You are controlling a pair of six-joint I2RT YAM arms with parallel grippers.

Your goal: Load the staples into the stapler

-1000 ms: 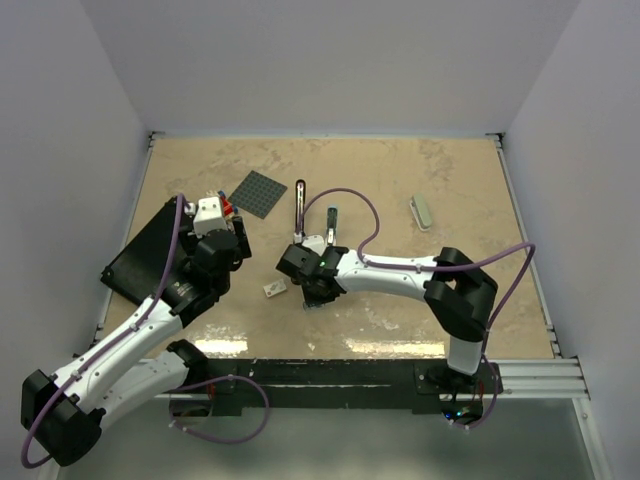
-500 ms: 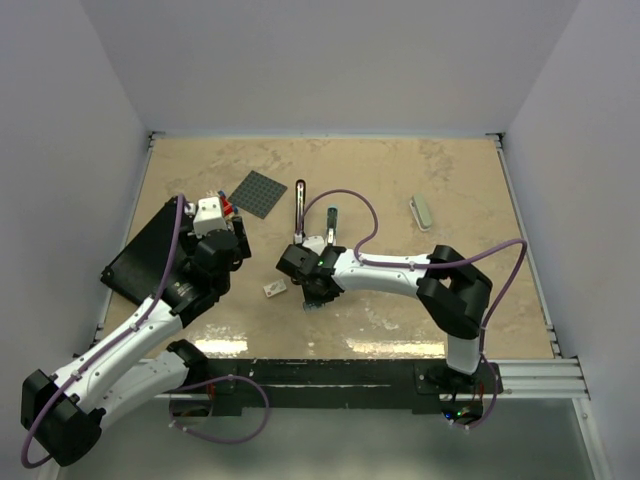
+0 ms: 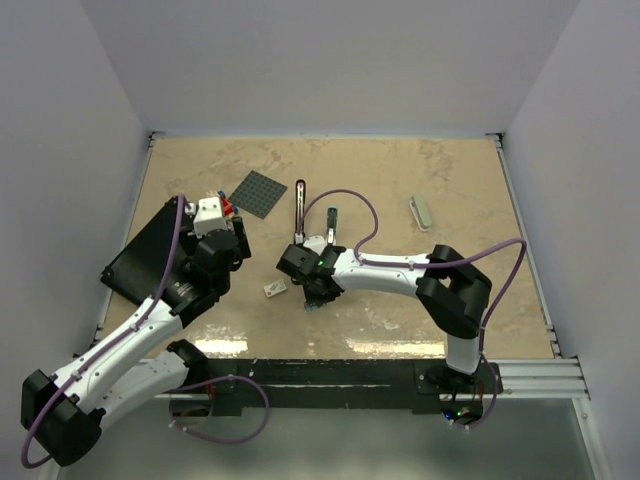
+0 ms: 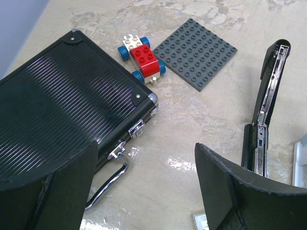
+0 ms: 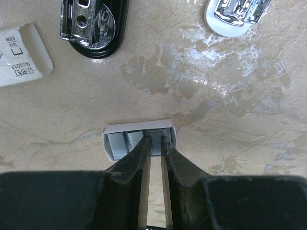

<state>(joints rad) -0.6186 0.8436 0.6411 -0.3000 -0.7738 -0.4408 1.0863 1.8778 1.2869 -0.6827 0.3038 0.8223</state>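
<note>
The staples (image 5: 120, 143) are pale grey-blue ribbed strips lying in a small white open tray (image 5: 139, 127) on the table. My right gripper (image 5: 156, 139) points down into that tray, its jaws nearly closed on one strip of staples; in the top view it (image 3: 312, 296) hides the tray. The black stapler (image 3: 300, 208) lies opened out just beyond it. Its metal channel shows in the left wrist view (image 4: 268, 91) and its base end in the right wrist view (image 5: 93, 24). My left gripper (image 4: 144, 191) is open and empty, above the table left of the stapler (image 3: 232, 238).
A black ribbed case (image 4: 57, 110) with a chrome handle lies at the left (image 3: 140, 255). A grey studded baseplate (image 4: 196, 52) and a small brick car (image 4: 142, 60) lie behind it. A little printed white box (image 5: 21, 57) sits left of the tray (image 3: 273, 289). A pale grey-green object (image 3: 421, 212) lies far right.
The right arm's elbow has shifted a little to the left while its gripper stays at the staple tray. The left arm has not moved.
</note>
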